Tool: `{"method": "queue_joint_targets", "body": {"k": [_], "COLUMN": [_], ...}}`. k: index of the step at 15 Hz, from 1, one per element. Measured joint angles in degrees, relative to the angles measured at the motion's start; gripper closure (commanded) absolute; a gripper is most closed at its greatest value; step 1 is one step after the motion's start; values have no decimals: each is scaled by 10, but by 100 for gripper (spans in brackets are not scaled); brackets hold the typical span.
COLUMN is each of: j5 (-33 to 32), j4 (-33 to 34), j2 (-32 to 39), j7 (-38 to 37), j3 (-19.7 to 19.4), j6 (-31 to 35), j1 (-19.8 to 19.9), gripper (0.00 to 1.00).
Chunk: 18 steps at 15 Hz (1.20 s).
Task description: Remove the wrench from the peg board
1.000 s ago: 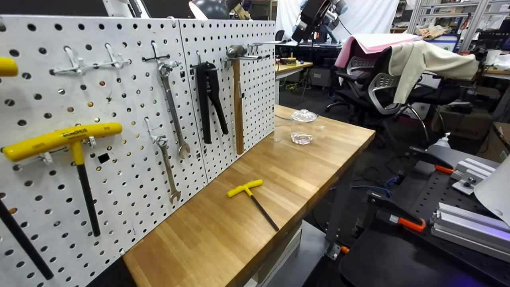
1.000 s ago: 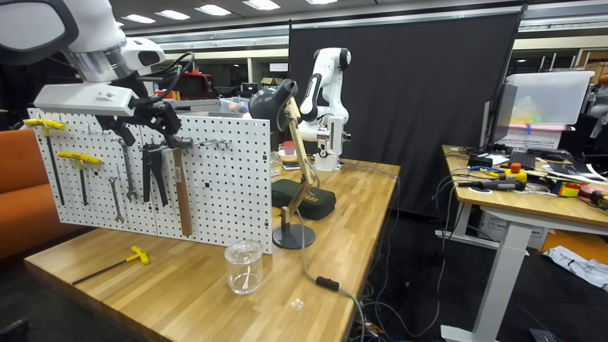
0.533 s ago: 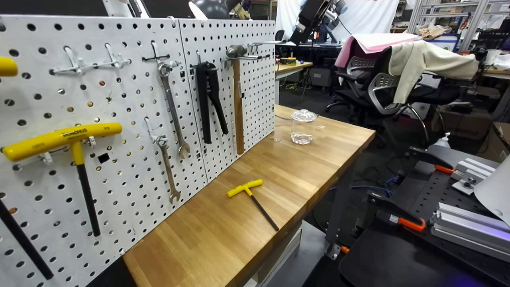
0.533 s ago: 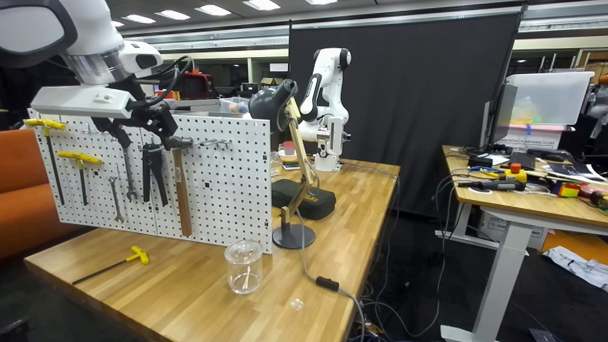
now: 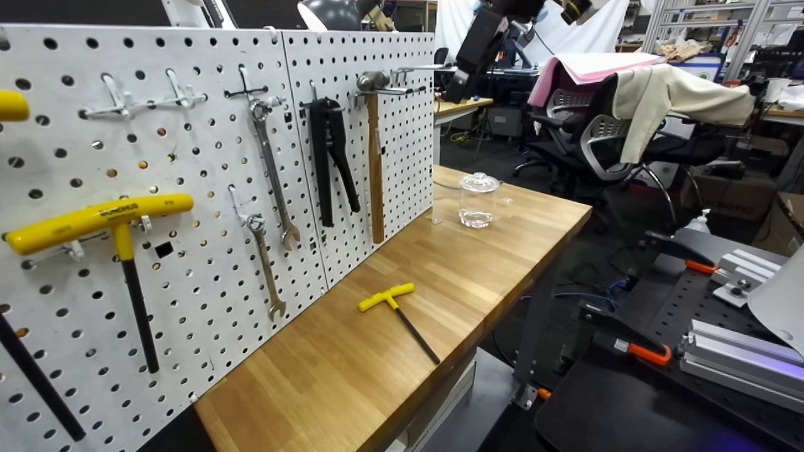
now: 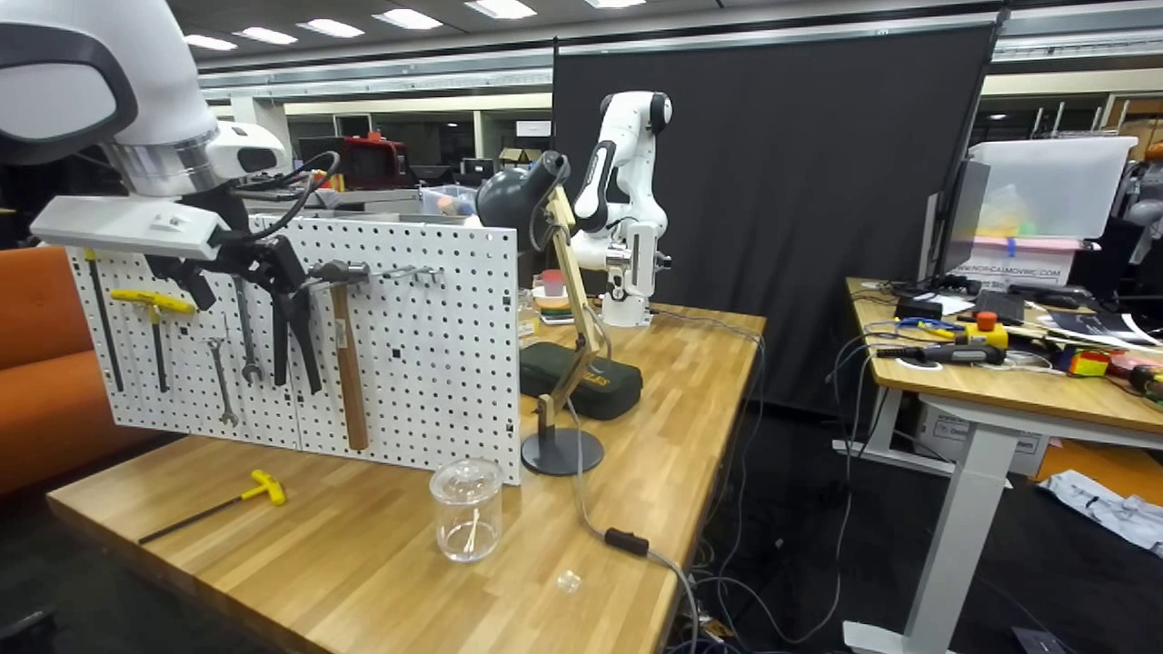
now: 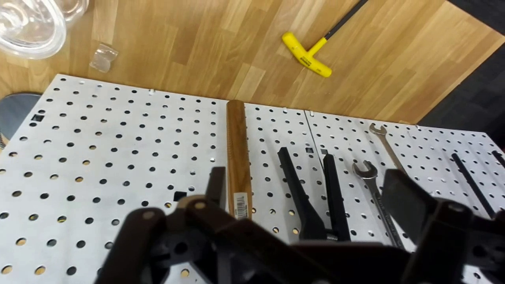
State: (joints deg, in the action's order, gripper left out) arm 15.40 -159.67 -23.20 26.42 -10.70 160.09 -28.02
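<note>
The gripper (image 7: 308, 179) is released, its two fingers (image 7: 217, 185) spread wide apart in the wrist view, with parts of a hammer (image 7: 238, 157), a black hand tool (image 7: 336, 197) and the longer wrench (image 7: 382, 209) showing in the gap between them. That wrench hangs on the white peg board (image 6: 436, 354), forked end down; the shorter wrench (image 5: 265, 267) hangs just beside it and lower, forked end down too. In an exterior view the gripper, at the end of a white robot arm (image 6: 168, 73), stands in front of the upper board, hiding the top of the longer wrench and the top of the black hand tool; whether it touches either, I cannot tell. The hammer hangs beside the black hand tool, on the side away from the wrenches, its wooden handle pointing down. Two yellow-handled T-keys (image 5: 123, 245) hang on the board beyond the shorter wrench, one higher than the other. A third T-key (image 5: 392, 302) lies on the wooden table (image 5: 301, 389) in front of the board, apart from it. On the same table a lidded clear jar (image 6: 466, 513) stands near the hammer end of the board, and a desk lamp (image 6: 576, 282) stands by that end as well
</note>
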Motion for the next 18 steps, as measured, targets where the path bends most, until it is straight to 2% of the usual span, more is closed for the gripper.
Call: {"method": "queue_joint_targets", "body": {"k": [7, 14, 18], "j5": [84, 87, 92], "j4": [1, 1, 14], "j2": [26, 25, 47], "j7": [-3, -3, -28], "j3": [29, 30, 64], "j6": [10, 10, 20], "j1": [-65, -67, -94], "gripper": [0, 0, 0]}}
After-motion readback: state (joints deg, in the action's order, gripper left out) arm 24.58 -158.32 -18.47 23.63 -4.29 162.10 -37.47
